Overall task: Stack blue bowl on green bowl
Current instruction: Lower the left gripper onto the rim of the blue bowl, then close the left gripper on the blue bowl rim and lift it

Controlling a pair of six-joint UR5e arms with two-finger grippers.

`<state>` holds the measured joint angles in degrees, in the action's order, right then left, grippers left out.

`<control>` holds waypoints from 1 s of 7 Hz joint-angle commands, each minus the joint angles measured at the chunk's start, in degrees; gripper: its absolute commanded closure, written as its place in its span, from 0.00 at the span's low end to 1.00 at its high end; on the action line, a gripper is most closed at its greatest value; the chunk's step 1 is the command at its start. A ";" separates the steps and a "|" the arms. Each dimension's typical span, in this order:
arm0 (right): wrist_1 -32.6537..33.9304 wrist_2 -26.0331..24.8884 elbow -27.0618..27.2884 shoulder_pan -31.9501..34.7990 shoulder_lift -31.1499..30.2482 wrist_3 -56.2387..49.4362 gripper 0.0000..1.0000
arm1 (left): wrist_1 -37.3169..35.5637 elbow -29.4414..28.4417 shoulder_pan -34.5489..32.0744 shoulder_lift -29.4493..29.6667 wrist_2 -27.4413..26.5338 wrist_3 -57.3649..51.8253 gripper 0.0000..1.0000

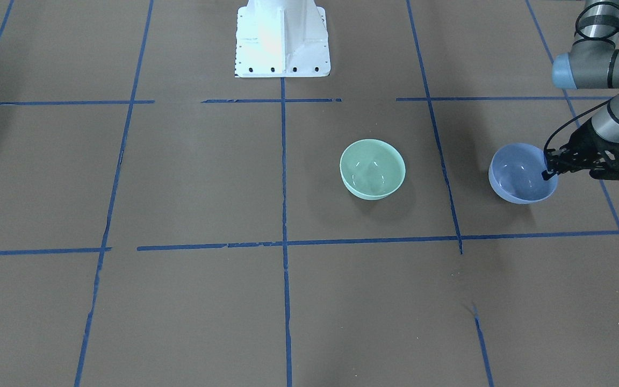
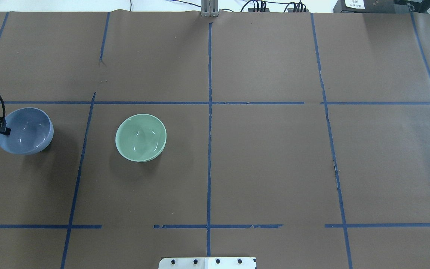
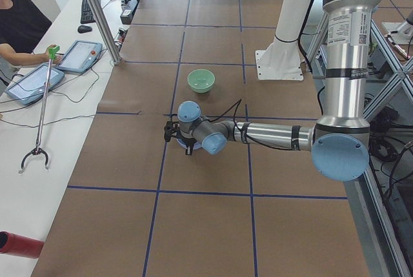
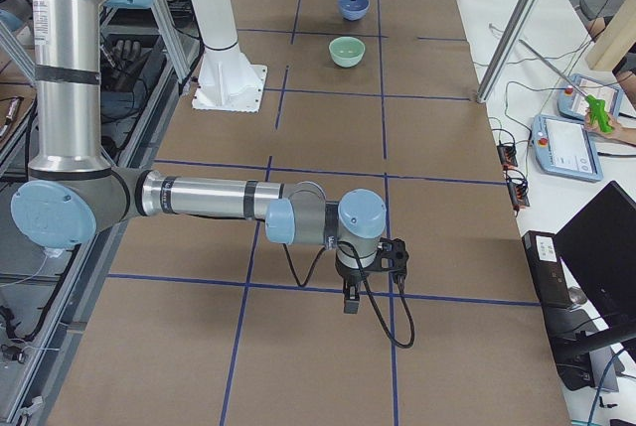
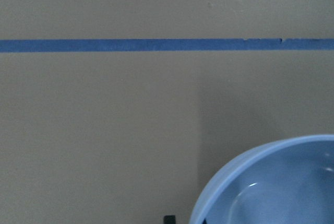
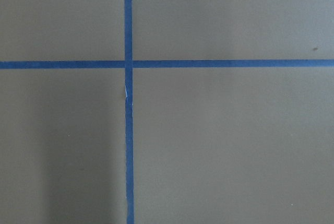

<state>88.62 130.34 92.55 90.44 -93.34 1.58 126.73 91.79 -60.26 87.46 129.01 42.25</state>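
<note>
The blue bowl (image 1: 519, 177) sits upright on the surface (image 1: 180, 301), far out on the robot's left side. The green bowl (image 1: 372, 169) stands upright too, well apart from it toward the middle, with a tape line (image 1: 441, 161) between them.

The left gripper (image 1: 547, 171) is at the blue bowl's outer rim, on the side away from the green bowl. Its fingers straddle the wall, one outside and one inside. In the left wrist view, the outer finger (image 5: 168, 219) shows a thin strip of surface between itself and the wall, so the jaws look apart and not yet clamped.

The right gripper (image 4: 350, 297) hangs over bare surface far from both bowls. It shows only in the right side view, where its jaws are plainly apart.

The blue bowl looks stiff, glossy and thin-walled. It is likely light, but it is slick, and it may chip if knocked. Pinching the rim is the sensible hold, since the body is too wide to span. A one-sided rim grip will probably let the bowl hang tilted, so the clamp should be firm and deep over the lip. The carry should be gentle, and the bowl should be lowered straight into the green one rather than dropped.
</note>
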 commanded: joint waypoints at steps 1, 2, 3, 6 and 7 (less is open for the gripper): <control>-0.02 0.00 0.00 0.00 0.00 0.00 0.00 | -5.56 10.98 -0.56 -4.12 0.27 -0.94 1.00; -0.02 0.00 0.00 0.00 0.00 0.00 0.00 | -16.23 17.57 -2.39 -3.79 0.27 -5.82 1.00; -0.02 0.00 0.00 0.00 0.00 0.08 0.00 | -30.69 23.47 -8.23 -2.39 0.01 -14.13 1.00; -0.02 0.00 0.00 0.00 0.00 0.00 0.00 | -51.10 31.58 -15.50 6.67 0.10 -18.79 1.00; 0.06 0.00 0.00 0.00 0.00 0.00 0.00 | -51.49 32.57 -15.15 6.76 2.19 -15.65 1.00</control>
<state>88.61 130.34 92.55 90.44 -93.34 1.59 78.22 122.17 -75.08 93.41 129.52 24.47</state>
